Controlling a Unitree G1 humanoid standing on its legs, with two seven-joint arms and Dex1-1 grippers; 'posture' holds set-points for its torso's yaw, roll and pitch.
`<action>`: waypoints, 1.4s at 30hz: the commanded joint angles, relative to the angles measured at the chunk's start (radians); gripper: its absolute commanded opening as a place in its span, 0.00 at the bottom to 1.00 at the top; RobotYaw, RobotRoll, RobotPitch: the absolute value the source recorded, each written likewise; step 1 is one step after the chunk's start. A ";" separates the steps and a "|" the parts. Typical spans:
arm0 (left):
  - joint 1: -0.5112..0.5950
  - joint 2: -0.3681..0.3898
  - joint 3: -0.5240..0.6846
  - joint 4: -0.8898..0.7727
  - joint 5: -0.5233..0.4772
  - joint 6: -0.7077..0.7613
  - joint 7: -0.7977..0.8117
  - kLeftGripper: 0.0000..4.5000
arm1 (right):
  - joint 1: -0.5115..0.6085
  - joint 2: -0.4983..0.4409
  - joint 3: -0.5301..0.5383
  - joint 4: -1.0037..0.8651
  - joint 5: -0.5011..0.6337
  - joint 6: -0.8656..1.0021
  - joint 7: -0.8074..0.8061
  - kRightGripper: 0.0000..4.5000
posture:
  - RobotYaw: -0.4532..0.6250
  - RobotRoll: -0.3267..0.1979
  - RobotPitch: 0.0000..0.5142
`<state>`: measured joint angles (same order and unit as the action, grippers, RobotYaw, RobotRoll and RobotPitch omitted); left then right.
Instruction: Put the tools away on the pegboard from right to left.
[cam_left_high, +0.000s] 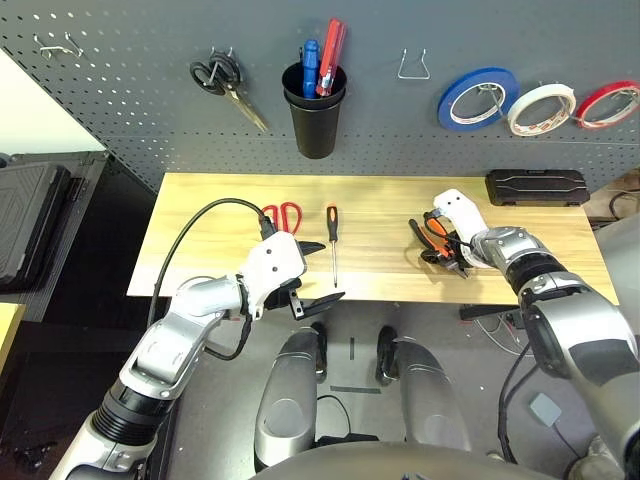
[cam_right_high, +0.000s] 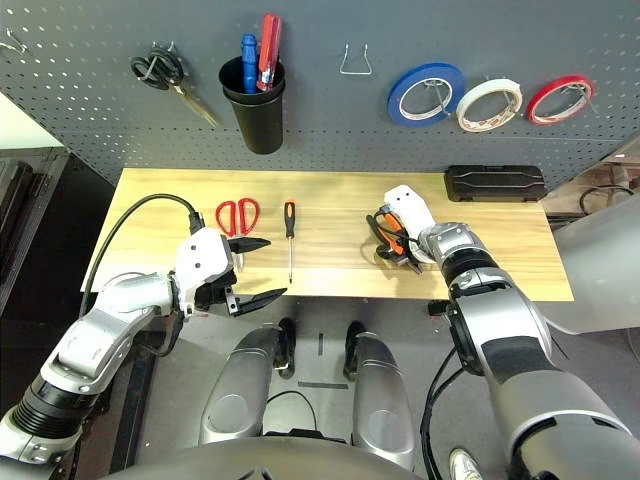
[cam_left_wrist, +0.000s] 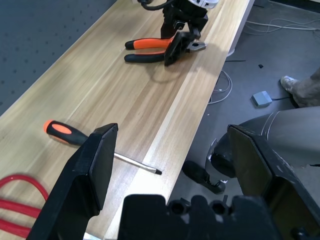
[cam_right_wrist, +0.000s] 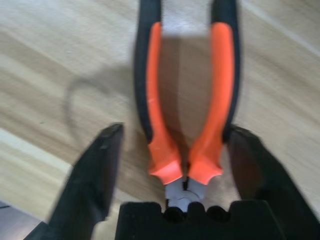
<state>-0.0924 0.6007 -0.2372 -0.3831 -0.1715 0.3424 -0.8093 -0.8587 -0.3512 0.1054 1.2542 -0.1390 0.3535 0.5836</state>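
Orange-and-black pliers (cam_left_high: 432, 238) lie on the right part of the wooden table (cam_left_high: 210, 200). My right gripper (cam_left_high: 447, 252) is down over them, open, its fingers (cam_right_wrist: 102, 165) straddling both handles (cam_right_wrist: 185, 100) close to the head. A slim screwdriver (cam_left_high: 332, 235) lies mid-table, and red-handled scissors (cam_left_high: 283, 214) lie just left of it. My left gripper (cam_left_high: 330, 270) hovers open and empty at the table's front edge, near the scissors. The whitish tape ring (cam_left_high: 541, 108) hangs on the pegboard (cam_left_high: 120, 120).
On the pegboard hang black-handled scissors (cam_left_high: 225, 82), a black cup (cam_left_high: 316, 115) holding blue and red tools, a bare wire hook (cam_left_high: 412, 65), a blue tape ring (cam_left_high: 478, 98) and a red one (cam_left_high: 607, 104). A black case (cam_left_high: 536, 186) lies at the table's back right.
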 joint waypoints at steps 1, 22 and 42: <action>0.017 0.002 -0.011 -0.029 0.000 0.015 -0.001 1.00 | 0.021 0.014 -0.006 0.032 -0.001 0.022 -0.001 0.56 | 0.69 0.62 0.61; -0.031 -0.065 0.088 -0.040 -0.136 -0.079 -0.023 1.00 | 0.439 -0.158 -0.190 -0.581 0.165 -0.301 0.013 0.56 | 0.62 0.62 0.48; -0.184 -0.171 0.202 -0.096 -0.364 -0.020 0.043 1.00 | 0.610 -0.088 -0.336 -0.916 0.406 -0.627 0.044 0.56 | 0.58 0.62 0.39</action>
<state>-0.2759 0.4331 -0.0449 -0.4598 -0.5080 0.3048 -0.7716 -0.2535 -0.4430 -0.2116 0.3686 0.2379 -0.2397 0.6150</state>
